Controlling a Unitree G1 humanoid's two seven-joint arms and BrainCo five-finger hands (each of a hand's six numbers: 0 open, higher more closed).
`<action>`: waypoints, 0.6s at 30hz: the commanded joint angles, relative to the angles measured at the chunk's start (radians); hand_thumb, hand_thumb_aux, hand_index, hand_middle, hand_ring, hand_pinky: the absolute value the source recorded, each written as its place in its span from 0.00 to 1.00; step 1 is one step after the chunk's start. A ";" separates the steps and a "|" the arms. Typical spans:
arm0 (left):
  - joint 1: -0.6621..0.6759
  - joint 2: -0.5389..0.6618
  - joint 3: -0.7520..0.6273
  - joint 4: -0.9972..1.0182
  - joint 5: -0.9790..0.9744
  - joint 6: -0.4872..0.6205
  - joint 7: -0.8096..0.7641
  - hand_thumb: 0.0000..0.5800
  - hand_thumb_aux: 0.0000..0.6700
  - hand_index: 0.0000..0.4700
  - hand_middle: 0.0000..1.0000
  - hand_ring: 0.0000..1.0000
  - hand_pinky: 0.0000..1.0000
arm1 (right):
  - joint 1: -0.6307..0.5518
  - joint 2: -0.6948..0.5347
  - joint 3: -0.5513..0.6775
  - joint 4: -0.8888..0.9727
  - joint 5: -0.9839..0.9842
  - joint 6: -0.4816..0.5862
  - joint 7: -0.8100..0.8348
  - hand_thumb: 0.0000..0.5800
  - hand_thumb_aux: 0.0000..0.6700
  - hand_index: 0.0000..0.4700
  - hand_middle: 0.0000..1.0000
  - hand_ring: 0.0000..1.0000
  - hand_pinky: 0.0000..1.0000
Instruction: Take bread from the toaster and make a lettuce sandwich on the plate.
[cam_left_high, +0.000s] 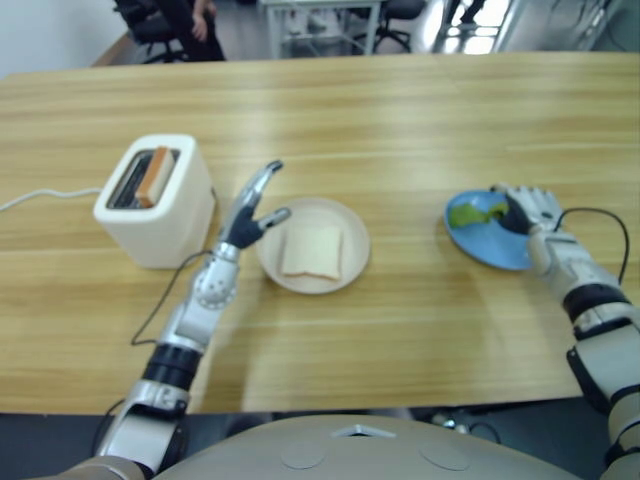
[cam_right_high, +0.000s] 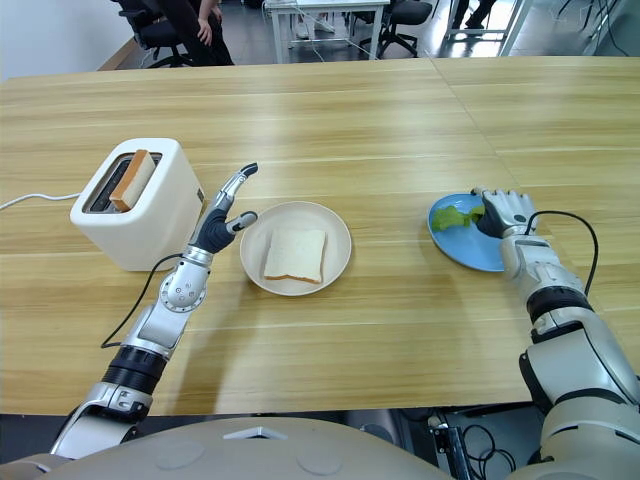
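Bread (cam_right_high: 295, 253) lies on plate (cam_right_high: 337, 260); another slice (cam_right_high: 131, 180) stands in toaster (cam_right_high: 150, 225). Left hand (cam_right_high: 216, 231) empty, fingers spread; right hand (cam_right_high: 505, 212) at lettuce (cam_right_high: 455, 217) on blue dish (cam_right_high: 470, 255), grip unclear

A wooden table (cam_right_high: 380, 110) is spanning the view. Beyond it, a white wall (cam_right_high: 45, 30) is showing at 10 o'clock, a black office chair (cam_right_high: 145, 38) is sitting at 11, a white-framed desk (cam_right_high: 320, 12) at 12, and light is glaring off the floor (cam_left_high: 475, 42) at 1.
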 joint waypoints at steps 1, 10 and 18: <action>0.007 0.001 0.003 0.022 -0.010 -0.001 -0.004 0.00 0.00 0.00 0.00 0.00 0.00 | 0.012 0.012 0.022 0.029 -0.010 -0.010 0.030 1.00 1.00 0.98 1.00 1.00 1.00; 0.008 0.002 0.002 0.027 -0.010 -0.001 -0.006 0.00 0.00 0.00 0.00 0.00 0.00 | 0.017 0.020 0.057 0.039 -0.025 -0.002 0.049 0.96 0.80 0.79 0.00 0.00 0.00; 0.008 0.005 0.003 0.032 -0.011 -0.004 -0.009 0.00 0.00 0.00 0.00 0.00 0.00 | 0.016 0.023 0.063 0.043 -0.033 0.002 0.036 0.14 0.07 0.07 0.00 0.00 0.00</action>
